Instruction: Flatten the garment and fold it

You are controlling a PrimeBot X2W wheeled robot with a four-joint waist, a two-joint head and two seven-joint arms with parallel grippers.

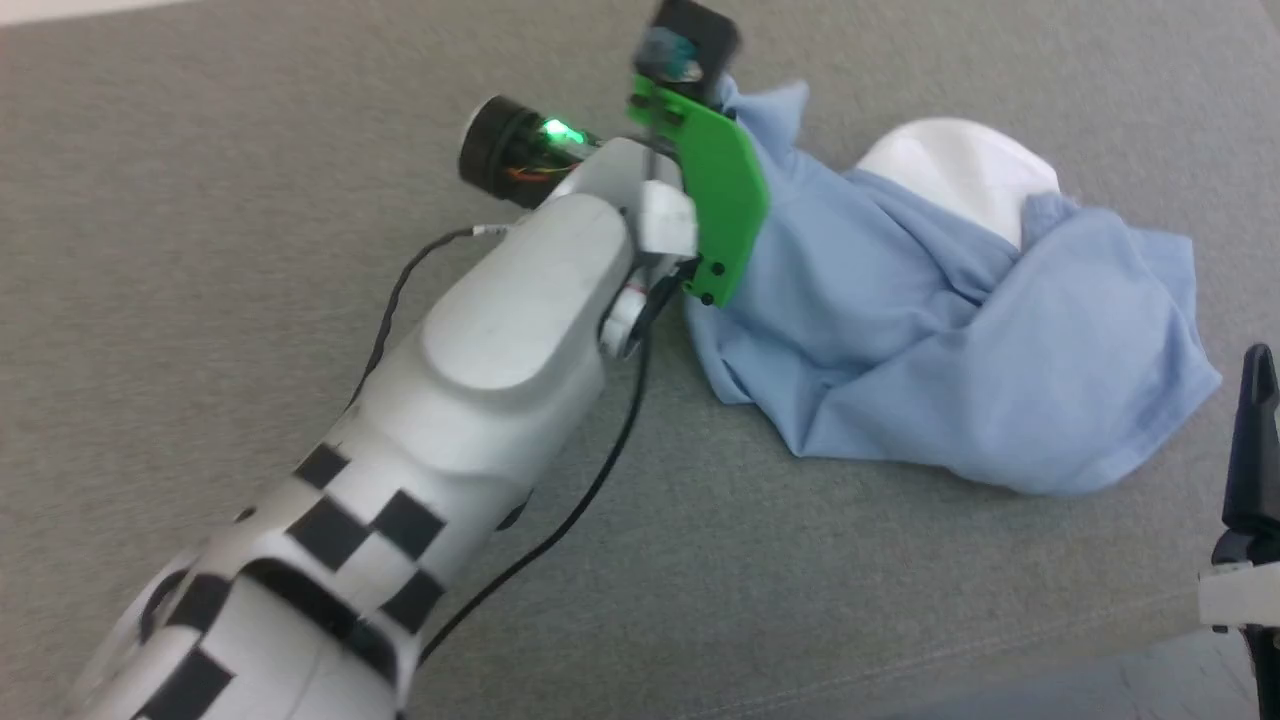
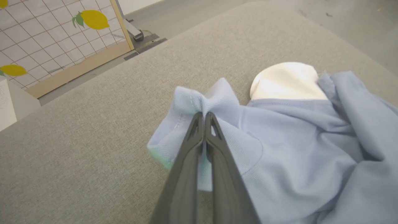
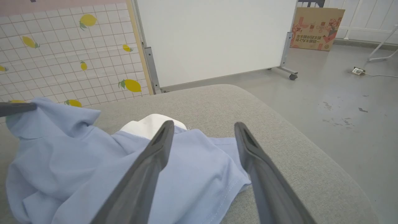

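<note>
Left jaws pinched on garment point(image 2: 295, 149) fold; right jaws spread, empty, near garment; cardboard box point(image 3: 317, 28) print unreadable.

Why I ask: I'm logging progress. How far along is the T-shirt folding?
Done: nothing flattened; the T-shirt lies crumpled on the grey cushion, white patch exposed. In hand: the left gripper is shut on a stitched edge; the right gripper hangs open above it. Left: spreading flat and every fold.

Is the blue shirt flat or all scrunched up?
Scrunched up. The shirt lies in a lumpy heap with deep folds, its white patch poking out, and the left gripper pinches one edge.
</note>
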